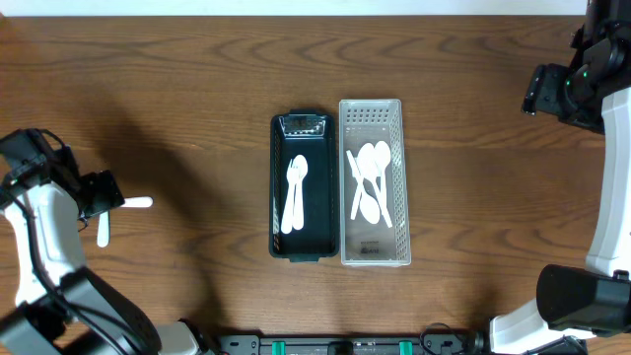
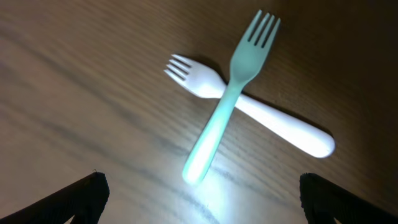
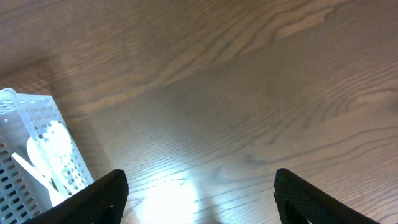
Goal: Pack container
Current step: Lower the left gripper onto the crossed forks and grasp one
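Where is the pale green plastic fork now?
Left wrist view: the pale green plastic fork lies across a white plastic fork on the wooden table's left side, ahead of the left gripper.

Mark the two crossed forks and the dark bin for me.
Pale green plastic fork [image 2: 214,124]: left wrist view, mid-handle.
White plastic fork [image 2: 286,127]: left wrist view, handle.
Dark rectangular plastic bin [image 1: 321,212]: overhead view, bare floor.

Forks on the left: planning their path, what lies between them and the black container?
Nothing: bare table from forks to black container, in the overhead view.
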